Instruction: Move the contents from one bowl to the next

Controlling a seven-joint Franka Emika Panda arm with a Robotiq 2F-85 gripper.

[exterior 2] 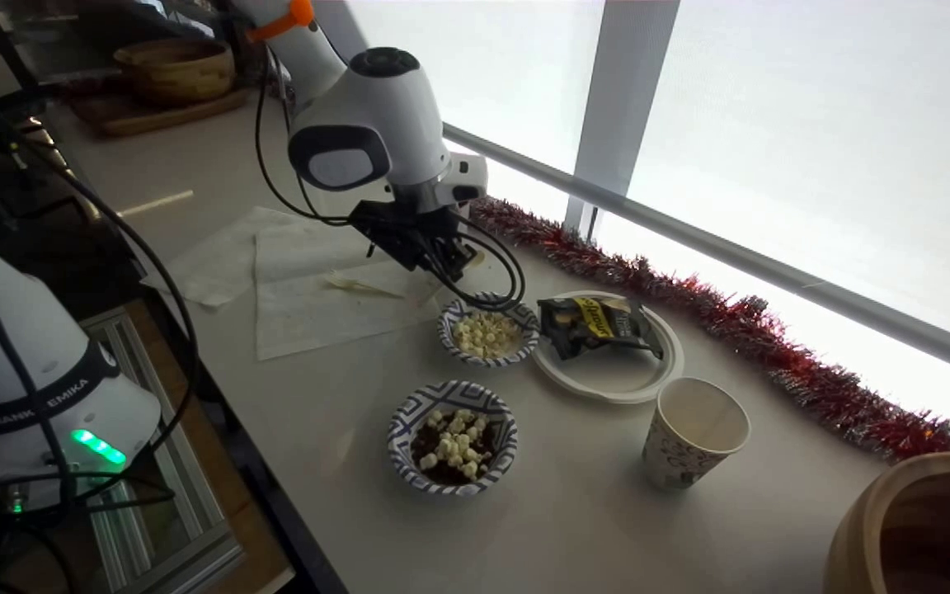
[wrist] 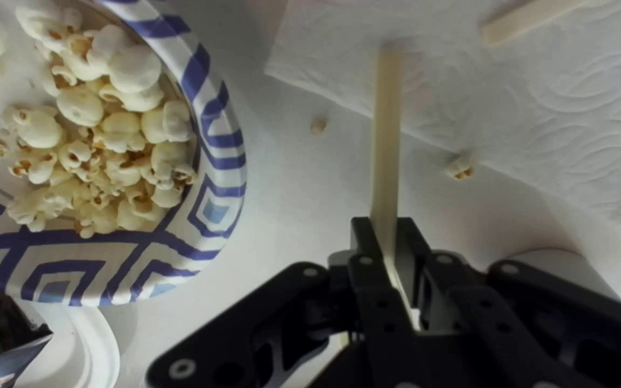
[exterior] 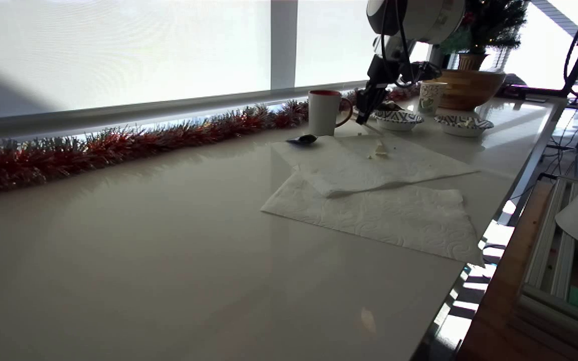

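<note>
A paper bowl with a blue pattern holds popcorn; its rim shows in an exterior view [exterior 2: 449, 340] and in the wrist view [wrist: 219, 161], left of my gripper. A second patterned bowl [exterior 2: 405, 462] holds popcorn over something dark; it also shows in an exterior view [exterior: 463, 129]. My gripper [wrist: 390, 223] is shut on a pale, flat utensil [wrist: 387, 134], whose handle sticks out ahead of the fingertips. In an exterior view a pale rounded end [exterior 2: 475, 258] shows at the gripper [exterior 2: 460, 254]. The gripper is beside the first bowl, above the table near the paper towel.
A paper towel [exterior 2: 310, 305] bears a pale fork [exterior 2: 359, 286] and crumbs. A plate [exterior 2: 607, 382] with a dark snack bag [exterior 2: 594, 323], a paper cup [exterior 2: 693, 433] and a wooden bowl [exterior 2: 862, 528] stand nearby. A mug [exterior: 323, 115] and tinsel [exterior: 168, 138] line the window side.
</note>
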